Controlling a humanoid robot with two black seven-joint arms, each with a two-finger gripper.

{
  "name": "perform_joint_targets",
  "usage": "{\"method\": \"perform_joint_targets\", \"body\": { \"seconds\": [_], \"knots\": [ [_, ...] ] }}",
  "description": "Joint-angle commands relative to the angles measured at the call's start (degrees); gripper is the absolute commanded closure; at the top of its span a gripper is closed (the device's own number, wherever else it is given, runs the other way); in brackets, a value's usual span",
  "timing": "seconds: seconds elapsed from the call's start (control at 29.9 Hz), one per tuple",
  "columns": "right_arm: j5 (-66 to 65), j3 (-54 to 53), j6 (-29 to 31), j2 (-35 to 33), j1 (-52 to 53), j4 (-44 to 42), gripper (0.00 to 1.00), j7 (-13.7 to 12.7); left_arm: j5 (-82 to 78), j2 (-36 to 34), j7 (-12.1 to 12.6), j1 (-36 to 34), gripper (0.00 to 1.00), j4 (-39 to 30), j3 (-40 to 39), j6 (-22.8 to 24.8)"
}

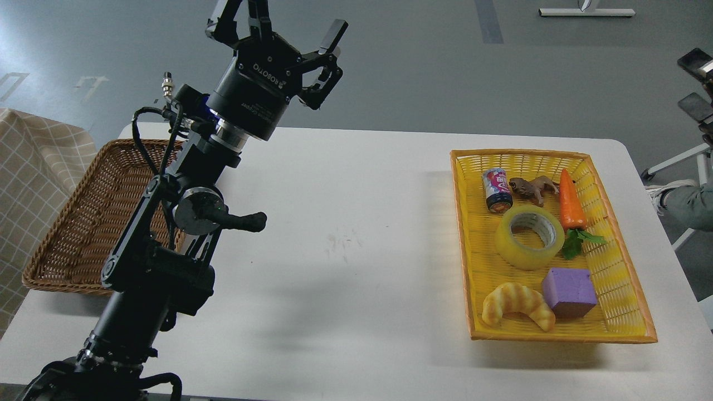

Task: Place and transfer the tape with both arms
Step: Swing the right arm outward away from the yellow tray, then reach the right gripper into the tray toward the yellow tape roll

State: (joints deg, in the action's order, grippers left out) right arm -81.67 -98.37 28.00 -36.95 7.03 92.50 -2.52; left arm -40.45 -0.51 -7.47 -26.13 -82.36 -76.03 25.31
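Note:
The tape [528, 237], a yellow translucent roll with a grey-white core, lies flat in the middle of the yellow basket [615, 278] on the right of the white table [356, 250]. My left gripper [278, 25] is open and empty, raised high above the table's back left, far from the tape. My right gripper [696, 82] shows only at the right edge, above and right of the basket. Its two fingers stand apart with nothing between them.
The yellow basket also holds a small can [497, 190], a brown toy animal [532, 188], a carrot [572, 203], a purple block [569, 292] and a croissant [518, 304]. A brown wicker basket [78, 228] stands at the table's left, partly behind my left arm.

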Motion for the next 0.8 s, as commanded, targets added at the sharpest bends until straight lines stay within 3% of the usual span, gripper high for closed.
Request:
{"method": "perform_joint_targets", "body": {
  "seconds": [0.0, 0.17, 0.43, 0.6, 0.77],
  "knots": [
    [-11.0, 4.0, 0.0, 0.0, 0.0, 0.1, 0.02, -1.0, 0.0, 0.1, 0.0, 0.0, 0.02, 0.0, 0.0, 0.0],
    [-18.7, 9.2, 0.0, 1.4, 0.3, 0.1, 0.02, -2.9, 0.0, 0.2, 0.0, 0.0, 0.02, 0.0, 0.1, 0.0],
    [-36.3, 15.5, 0.0, 10.8, 1.2, -2.6, 0.04, -3.9, -0.1, 0.2, 0.0, 0.2, 0.02, -0.2, 0.1, 0.0],
    [-40.1, 17.4, 0.0, 13.6, 1.9, -5.0, 0.1, -6.4, -0.1, 0.1, 0.0, 0.3, 0.02, -0.3, 0.0, 0.0],
    [-42.0, 17.4, 0.0, 15.2, 2.3, -7.4, 0.14, -6.8, -0.1, 0.2, 0.0, 0.3, 0.02, -0.3, 0.0, 0.0]
  ]
}}
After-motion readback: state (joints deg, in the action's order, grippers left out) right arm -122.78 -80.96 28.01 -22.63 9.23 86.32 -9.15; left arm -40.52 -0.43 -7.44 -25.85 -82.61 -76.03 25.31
